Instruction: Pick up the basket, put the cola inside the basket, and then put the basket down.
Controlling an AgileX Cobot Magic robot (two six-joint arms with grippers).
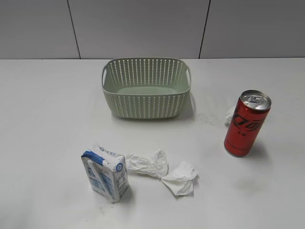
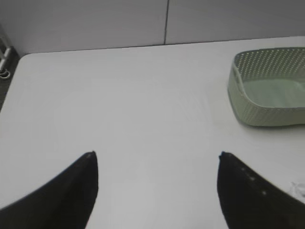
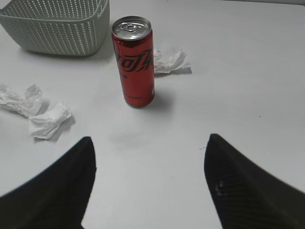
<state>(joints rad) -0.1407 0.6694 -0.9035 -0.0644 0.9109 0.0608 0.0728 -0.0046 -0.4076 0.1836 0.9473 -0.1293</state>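
Observation:
The pale sage-green basket (image 1: 145,88) stands empty on the white table at the back centre; it also shows at the right edge of the left wrist view (image 2: 267,88) and the top left of the right wrist view (image 3: 59,24). The cola (image 1: 247,123), a tall red can with a silver top, stands upright to the basket's right and shows in the right wrist view (image 3: 133,61). My left gripper (image 2: 156,155) is open and empty over bare table left of the basket. My right gripper (image 3: 148,138) is open and empty, short of the cola. Neither gripper shows in the exterior view.
A blue-and-white milk carton (image 1: 106,174) stands at the front left. Crumpled white tissues (image 1: 164,171) lie beside it, also in the right wrist view (image 3: 35,109). Another tissue (image 3: 169,61) lies behind the cola. A grey panelled wall (image 1: 143,26) backs the table.

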